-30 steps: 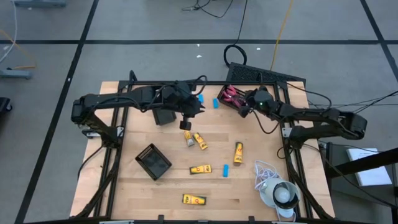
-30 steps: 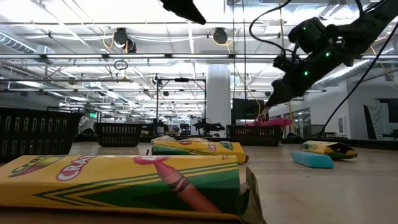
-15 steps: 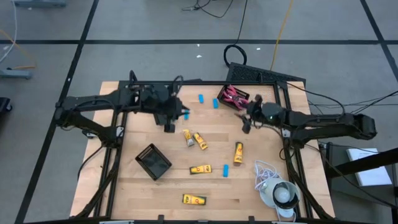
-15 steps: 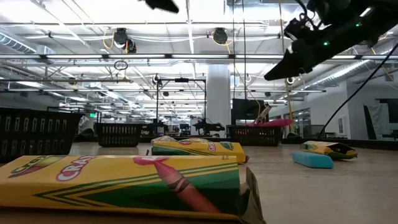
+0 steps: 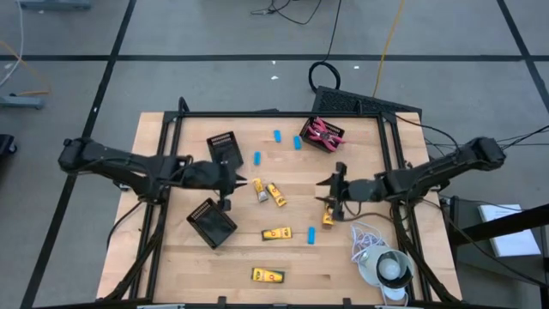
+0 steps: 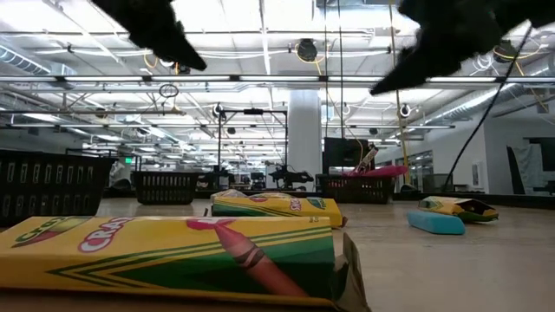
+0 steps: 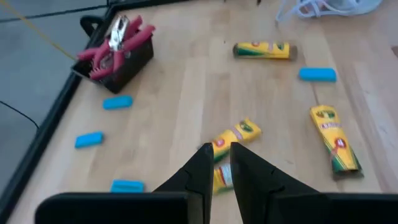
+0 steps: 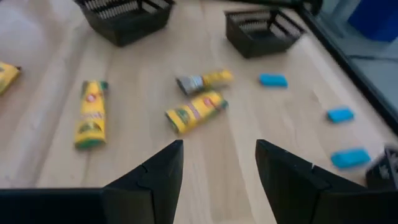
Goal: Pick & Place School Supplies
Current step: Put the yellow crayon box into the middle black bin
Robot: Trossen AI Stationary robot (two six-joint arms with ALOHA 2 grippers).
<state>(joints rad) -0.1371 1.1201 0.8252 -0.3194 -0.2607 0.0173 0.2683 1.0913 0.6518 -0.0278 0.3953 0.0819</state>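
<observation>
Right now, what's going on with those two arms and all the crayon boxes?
Left gripper shut, empty, beside the near tray. Right gripper open, empty, over a crayon box. Scissors already in the far tray. Nothing blocking.

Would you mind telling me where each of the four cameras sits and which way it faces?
High view: above, looking down on the table, both arms shown.
Low view: at tabletop height, facing the room past a crayon box; arms dark overhead.
Left wrist view: behind the shut left gripper, facing the scissors tray.
Right wrist view: behind the open right gripper, facing two black trays.
Shared: both wrist views show the central crayon boxes.
</observation>
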